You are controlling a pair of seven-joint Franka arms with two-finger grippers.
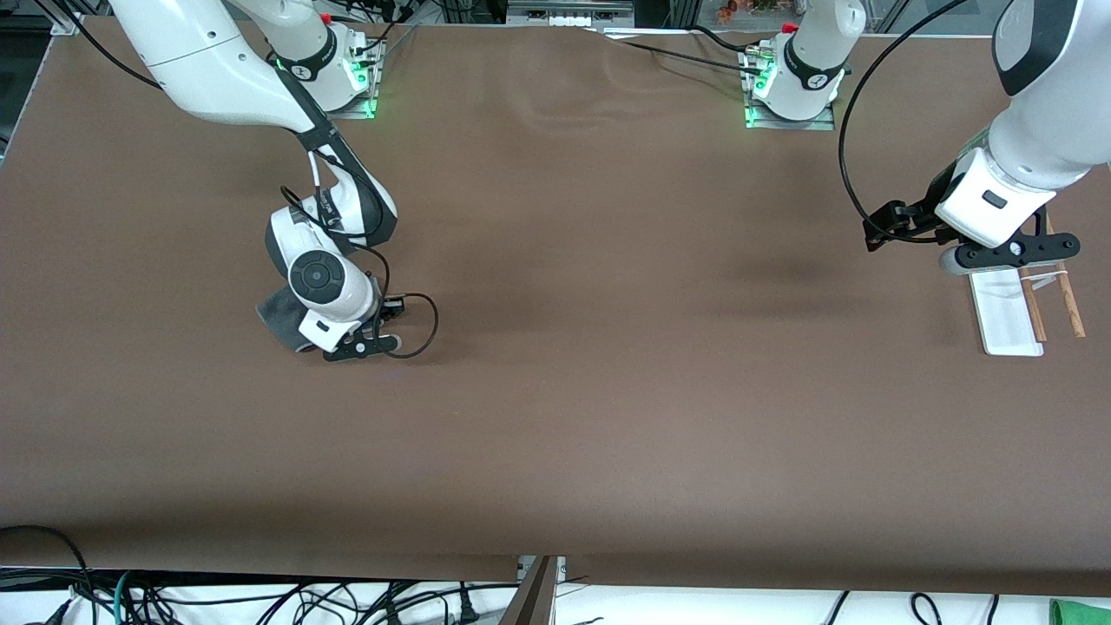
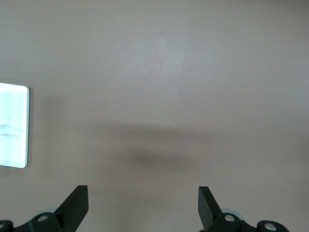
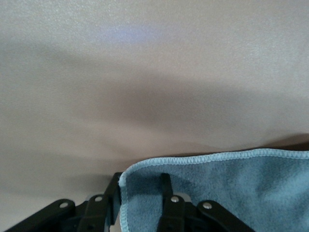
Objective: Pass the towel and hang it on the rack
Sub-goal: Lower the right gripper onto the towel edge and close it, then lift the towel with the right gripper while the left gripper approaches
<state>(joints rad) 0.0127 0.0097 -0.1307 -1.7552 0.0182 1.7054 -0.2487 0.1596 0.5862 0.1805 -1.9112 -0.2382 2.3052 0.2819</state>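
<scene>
The towel (image 1: 279, 311), dark grey, lies on the brown table (image 1: 573, 373) at nine o'clock of the right gripper (image 1: 369, 343); the left gripper (image 1: 1011, 253) hangs over the rack (image 1: 1011, 317). In the left wrist view its fingers (image 2: 75, 205) stand wide, empty. In the right wrist view the pale-stitched towel corner (image 3: 145, 174) sits between half-closed fingers (image 3: 165, 186); whether they grip it I cannot tell.

Towel (image 1: 276, 305) on table (image 1: 555, 391) toward right arm's end, rack (image 1: 1011, 312) toward left arm's end
</scene>
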